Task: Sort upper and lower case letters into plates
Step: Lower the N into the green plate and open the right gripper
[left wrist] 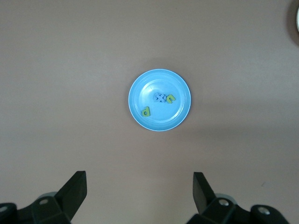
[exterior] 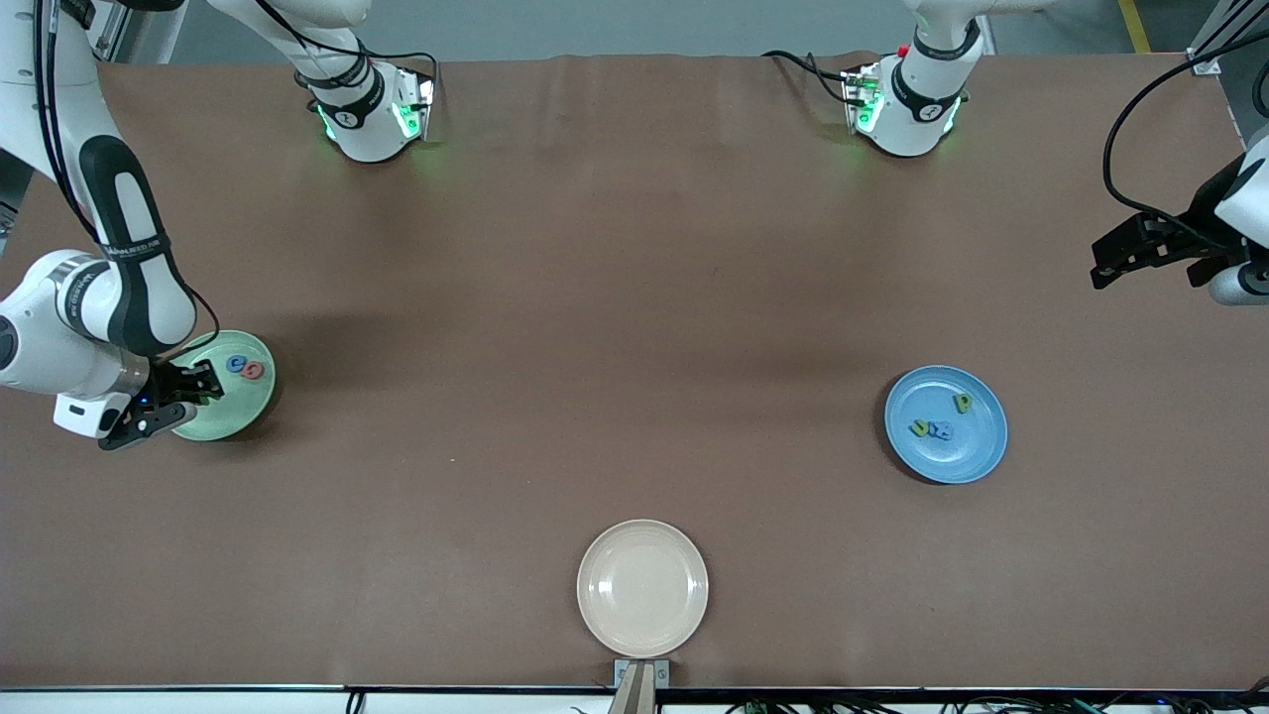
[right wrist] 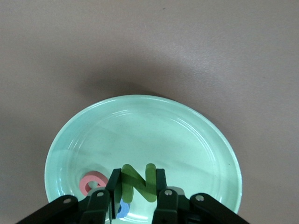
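Note:
The pale green plate (exterior: 230,389) lies near the right arm's end of the table and holds a blue letter (exterior: 236,364) and a red letter (exterior: 255,371). My right gripper (exterior: 198,382) is over this plate, shut on a green letter N (right wrist: 138,182). The wrist view shows the plate (right wrist: 177,140), the red letter (right wrist: 91,183) and the blue letter (right wrist: 122,208) below the N. The blue plate (exterior: 947,424) toward the left arm's end holds three small letters, green and blue (left wrist: 159,98). My left gripper (left wrist: 139,193) is open and empty, high above the table, and waits by the table's end (exterior: 1140,248).
A beige cream plate (exterior: 642,587) lies empty near the front edge of the table, midway between the arms. The brown tabletop (exterior: 615,327) spreads between the three plates. The two arm bases stand along the top edge.

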